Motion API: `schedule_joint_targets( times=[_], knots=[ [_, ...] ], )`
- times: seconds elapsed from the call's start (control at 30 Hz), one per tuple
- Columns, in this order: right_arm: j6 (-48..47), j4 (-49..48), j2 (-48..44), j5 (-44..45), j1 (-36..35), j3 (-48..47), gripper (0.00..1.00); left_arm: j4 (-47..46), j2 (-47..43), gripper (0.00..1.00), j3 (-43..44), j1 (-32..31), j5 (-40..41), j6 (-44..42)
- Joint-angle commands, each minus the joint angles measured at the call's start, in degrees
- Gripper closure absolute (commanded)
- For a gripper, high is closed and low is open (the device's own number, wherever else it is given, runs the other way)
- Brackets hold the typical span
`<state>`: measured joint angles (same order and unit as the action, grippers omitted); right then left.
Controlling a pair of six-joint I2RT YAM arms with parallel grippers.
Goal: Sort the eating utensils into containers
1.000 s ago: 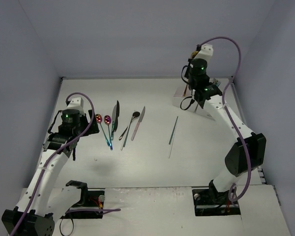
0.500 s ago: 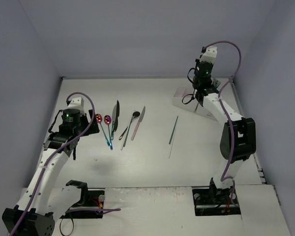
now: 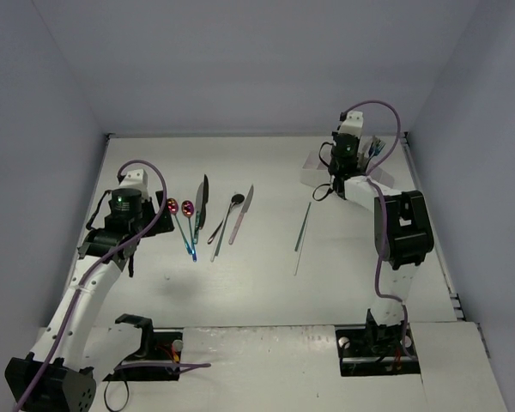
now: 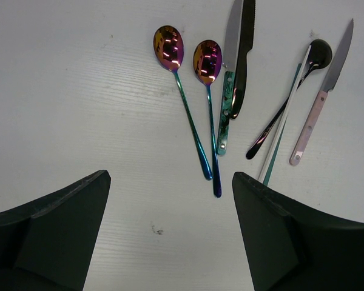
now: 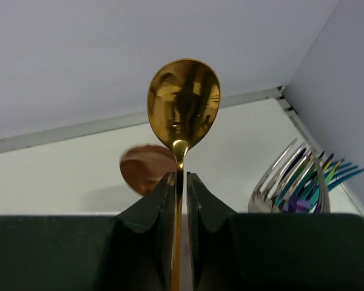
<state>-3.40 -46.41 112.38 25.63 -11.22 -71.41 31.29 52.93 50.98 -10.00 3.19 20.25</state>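
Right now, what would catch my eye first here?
A gold spoon stands upright, pinched in the right hand near the far right corner of the table. Two rainbow spoons gleam before the open left hand, beside a black knife.

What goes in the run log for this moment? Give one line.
right jaws: shut on gold spoon, bowl up | left jaws: open, near rainbow spoons on table

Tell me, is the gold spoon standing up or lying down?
The gold spoon stands up: bowl on top, handle straight down in the right gripper.
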Motion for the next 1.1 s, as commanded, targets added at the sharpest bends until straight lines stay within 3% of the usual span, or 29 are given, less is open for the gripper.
schedule_joint_targets(
  times=[0.0, 0.17, 0.33, 0.47, 0.67, 0.87, 1.07],
  knots=[
    [1.5, -7.0, -5.7, 0.5, -0.5, 2.1, 0.76, -1.7, 0.2, 0.21, 1.0, 0.3, -0.3, 0.6],
    [2.0, 0.1, -13.1, 0.5, -2.4, 3.5, 0.56, -2.3, 0.1, 0.21, 1.0, 0.3, -1.9, 0.2],
    [9.9, 14.7, -23.7, -4.4, -2.9, 2.7, 0.46, -4.0, 3.3, 0.21, 2.5, -1.2, -10.2, -1.8],
    [14.9, 23.2, -30.5, -12.2, -3.3, 4.3, 0.44, -3.6, 7.1, 0.25, 5.4, -6.8, -10.8, -4.3],
    [20.2, 27.0, -40.0, -22.5, -4.1, 12.2, 0.44, -3.0, 15.9, 0.32, 11.5, -13.6, -6.6, -3.9],
    [23.9, 28.0, -46.5, -27.0, -4.8, 19.9, 0.44, -2.2, 23.2, 0.4, 12.0, -12.6, 5.5, 8.7],
    [25.4, 28.0, -48.0, -29.7, -5.8, 23.6, 0.44, -2.7, 28.9, 0.46, 11.9, -6.6, 8.1, 20.0]
  ],
)
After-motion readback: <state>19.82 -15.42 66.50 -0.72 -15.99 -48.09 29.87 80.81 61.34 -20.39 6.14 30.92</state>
